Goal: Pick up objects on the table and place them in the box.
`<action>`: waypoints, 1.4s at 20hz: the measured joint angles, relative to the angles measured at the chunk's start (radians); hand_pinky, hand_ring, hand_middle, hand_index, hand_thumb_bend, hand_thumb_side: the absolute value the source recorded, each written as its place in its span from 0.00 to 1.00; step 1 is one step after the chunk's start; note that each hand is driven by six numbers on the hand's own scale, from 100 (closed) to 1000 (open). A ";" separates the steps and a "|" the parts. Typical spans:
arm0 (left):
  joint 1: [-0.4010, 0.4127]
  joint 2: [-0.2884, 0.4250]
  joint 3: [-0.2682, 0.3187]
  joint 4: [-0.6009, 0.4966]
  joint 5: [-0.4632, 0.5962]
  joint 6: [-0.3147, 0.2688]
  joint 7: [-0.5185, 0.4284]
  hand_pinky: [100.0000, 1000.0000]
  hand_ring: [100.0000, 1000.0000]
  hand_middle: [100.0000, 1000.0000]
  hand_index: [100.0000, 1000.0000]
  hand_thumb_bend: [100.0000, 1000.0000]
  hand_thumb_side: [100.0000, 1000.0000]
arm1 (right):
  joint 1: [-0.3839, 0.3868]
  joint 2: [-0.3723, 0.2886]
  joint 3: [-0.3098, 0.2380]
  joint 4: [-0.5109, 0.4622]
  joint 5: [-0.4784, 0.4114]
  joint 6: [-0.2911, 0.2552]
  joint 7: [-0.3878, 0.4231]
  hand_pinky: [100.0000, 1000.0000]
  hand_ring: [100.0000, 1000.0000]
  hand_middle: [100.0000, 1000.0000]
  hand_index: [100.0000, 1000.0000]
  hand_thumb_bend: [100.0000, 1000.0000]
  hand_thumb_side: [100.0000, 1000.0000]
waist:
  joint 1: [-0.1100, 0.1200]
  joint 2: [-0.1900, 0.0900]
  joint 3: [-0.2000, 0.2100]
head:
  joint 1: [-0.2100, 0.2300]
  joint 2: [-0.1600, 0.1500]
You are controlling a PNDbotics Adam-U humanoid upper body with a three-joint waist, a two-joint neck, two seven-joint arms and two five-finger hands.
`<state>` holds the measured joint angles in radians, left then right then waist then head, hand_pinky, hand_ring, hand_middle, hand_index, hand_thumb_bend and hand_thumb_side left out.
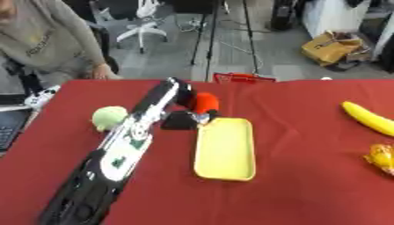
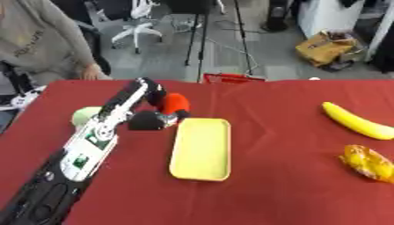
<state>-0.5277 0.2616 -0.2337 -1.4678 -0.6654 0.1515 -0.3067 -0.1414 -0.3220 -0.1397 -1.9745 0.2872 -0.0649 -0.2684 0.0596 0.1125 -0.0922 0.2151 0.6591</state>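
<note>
My left arm reaches from the lower left up to the table's middle. Its black left hand (image 1: 182, 119) is curled round a red object (image 1: 206, 102), held just above the far left corner of the shallow yellow box (image 1: 224, 149). Left of the arm, a pale green round object (image 1: 107, 117) lies partly behind it. A banana (image 2: 355, 121) lies at the right, with a crumpled orange-yellow object (image 2: 368, 162) in front of it. The box holds nothing that I can see. My right hand shows in neither view.
The table wears a red cloth (image 1: 308, 184). A red wire basket (image 1: 242, 78) stands just past its far edge. A laptop (image 1: 9, 125) and a white controller (image 1: 40, 97) sit off the left side. Open cloth lies between the box and the banana.
</note>
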 measured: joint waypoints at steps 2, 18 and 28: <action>0.000 0.000 -0.010 0.027 -0.046 -0.012 -0.050 0.63 0.52 0.37 0.49 0.58 0.34 | 0.000 0.000 0.003 0.000 0.000 0.000 0.001 0.58 0.65 0.75 0.84 0.00 0.64 | 0.000 0.000 0.000 | 0.000 0.000; -0.026 -0.053 -0.073 0.148 -0.208 -0.105 -0.012 0.64 0.53 0.39 0.52 0.60 0.36 | 0.000 0.001 0.005 0.000 -0.004 -0.001 0.007 0.58 0.65 0.75 0.84 0.00 0.64 | 0.000 0.000 -0.003 | 0.001 -0.004; -0.028 -0.073 -0.077 0.177 -0.221 -0.128 0.190 0.71 0.66 0.68 0.71 1.00 0.50 | 0.000 0.001 0.005 0.000 -0.005 -0.001 0.007 0.58 0.65 0.75 0.84 0.00 0.64 | 0.000 0.000 0.000 | 0.004 -0.005</action>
<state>-0.5552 0.1889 -0.3112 -1.2910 -0.8867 0.0232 -0.1168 -0.1418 -0.3209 -0.1347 -1.9744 0.2823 -0.0655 -0.2610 0.0596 0.1125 -0.0925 0.2191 0.6542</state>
